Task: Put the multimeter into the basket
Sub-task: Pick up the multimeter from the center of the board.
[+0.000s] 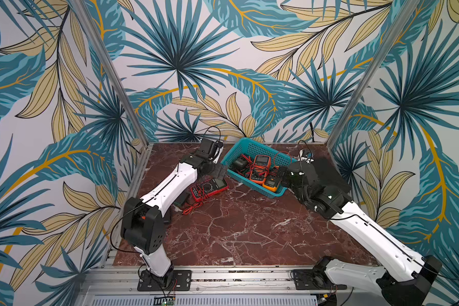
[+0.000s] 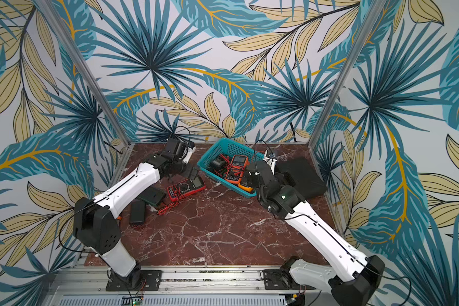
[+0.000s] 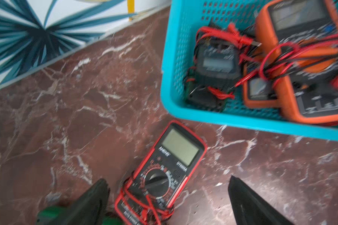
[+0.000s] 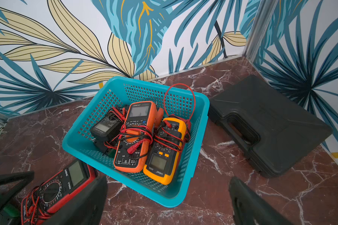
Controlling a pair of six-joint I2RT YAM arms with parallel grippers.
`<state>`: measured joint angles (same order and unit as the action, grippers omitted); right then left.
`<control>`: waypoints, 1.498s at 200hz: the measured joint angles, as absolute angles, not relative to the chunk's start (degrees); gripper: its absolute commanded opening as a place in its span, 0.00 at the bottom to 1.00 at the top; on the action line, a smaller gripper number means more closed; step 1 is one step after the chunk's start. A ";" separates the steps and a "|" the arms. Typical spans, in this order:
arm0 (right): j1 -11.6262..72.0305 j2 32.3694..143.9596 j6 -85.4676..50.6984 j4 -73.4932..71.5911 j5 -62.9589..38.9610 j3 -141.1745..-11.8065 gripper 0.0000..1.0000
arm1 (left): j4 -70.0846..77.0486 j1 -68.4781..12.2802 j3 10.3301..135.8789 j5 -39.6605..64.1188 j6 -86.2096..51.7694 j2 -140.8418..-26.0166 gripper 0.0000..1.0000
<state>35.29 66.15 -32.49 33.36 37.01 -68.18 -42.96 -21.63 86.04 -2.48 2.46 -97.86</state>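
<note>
Hovering with the left gripper (image 3: 168, 181) spread wide above the red multimeter (image 3: 164, 171), one finger to either side of its dial end, clasping nothing; no contact. Holding the right gripper (image 4: 168, 180) equally wide and empty over the near rim of the basket (image 4: 125, 178). Finding the red multimeter flat on the marble table (image 1: 249, 225), just beside the basket, outside it.

Dark red marble-veined counter (image 1: 236, 225) under left claw (image 1: 219, 171) and right claw (image 1: 282, 175), teal-and-beige leaf-print walls (image 1: 183, 66) beyond and to both sides of them, aluminium corner posts (image 1: 110, 71), slotted aluminium rail (image 1: 236, 275) behind them.
</note>
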 measured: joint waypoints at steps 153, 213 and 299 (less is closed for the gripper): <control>35.29 64.40 -32.58 33.76 37.21 -66.92 0.99 | -52.14 -15.84 84.95 5.10 27.75 -110.96 1.00; 35.29 64.49 -32.97 33.78 37.21 -66.87 1.00 | -52.21 -15.64 86.54 4.29 31.20 -110.96 1.00; 35.29 64.51 -32.97 33.80 37.26 -66.26 1.00 | -54.00 -14.66 91.57 5.21 36.10 -114.50 1.00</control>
<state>35.29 64.51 -32.97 33.80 37.26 -66.26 -54.00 -14.66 91.57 5.21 36.10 -114.50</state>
